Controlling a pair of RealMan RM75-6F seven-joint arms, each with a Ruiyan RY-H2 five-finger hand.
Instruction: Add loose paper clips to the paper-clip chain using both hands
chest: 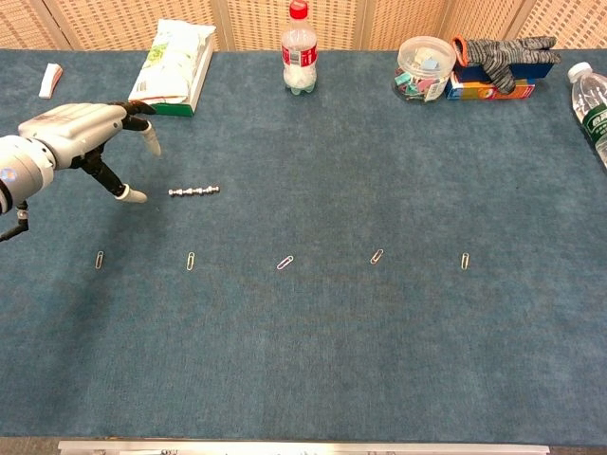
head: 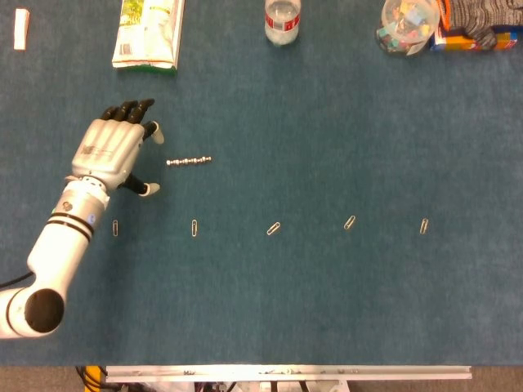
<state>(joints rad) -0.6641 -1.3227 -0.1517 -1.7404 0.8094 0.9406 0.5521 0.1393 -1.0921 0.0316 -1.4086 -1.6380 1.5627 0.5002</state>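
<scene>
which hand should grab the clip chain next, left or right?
Left, most likely. The left hand hovers open just beside the paper-clip chain, at its left end, fingers apart and holding nothing. The right hand shows in neither view, so it would have much farther to travel.
</scene>
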